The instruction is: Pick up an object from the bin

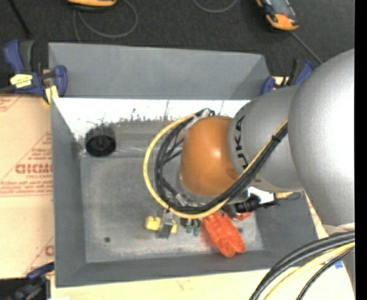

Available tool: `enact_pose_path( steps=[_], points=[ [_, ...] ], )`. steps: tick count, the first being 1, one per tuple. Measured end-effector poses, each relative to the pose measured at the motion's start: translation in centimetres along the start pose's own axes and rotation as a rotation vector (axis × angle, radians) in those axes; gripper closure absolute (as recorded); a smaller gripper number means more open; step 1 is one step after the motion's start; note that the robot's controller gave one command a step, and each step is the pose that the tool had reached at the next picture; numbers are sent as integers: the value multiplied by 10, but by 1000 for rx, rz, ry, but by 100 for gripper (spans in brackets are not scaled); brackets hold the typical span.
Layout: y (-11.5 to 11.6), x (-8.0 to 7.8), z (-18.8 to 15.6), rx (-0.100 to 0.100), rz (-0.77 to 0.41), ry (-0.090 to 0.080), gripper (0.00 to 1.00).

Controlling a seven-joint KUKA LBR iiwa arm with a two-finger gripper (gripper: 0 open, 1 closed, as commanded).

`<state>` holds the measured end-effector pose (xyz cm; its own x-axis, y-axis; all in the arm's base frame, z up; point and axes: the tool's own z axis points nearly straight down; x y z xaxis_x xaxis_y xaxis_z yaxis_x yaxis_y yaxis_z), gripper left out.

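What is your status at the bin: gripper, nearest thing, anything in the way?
Gripper low at the bin front middle, beside a small yellow block. Ribbed orange plastic piece lies close alongside. Black round disc far off, back corner.

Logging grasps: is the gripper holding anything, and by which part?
Cannot be told. The gripper sits low by a small yellow piece, beside an orange ribbed thing, but the arm's orange cover hides any hold.
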<state>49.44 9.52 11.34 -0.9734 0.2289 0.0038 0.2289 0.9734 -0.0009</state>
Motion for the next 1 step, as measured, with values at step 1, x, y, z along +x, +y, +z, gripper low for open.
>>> enact_pose_path(
  steps=[1],
  points=[
    [0, -1, -19, -1, -1, -3, 100]
  ],
)
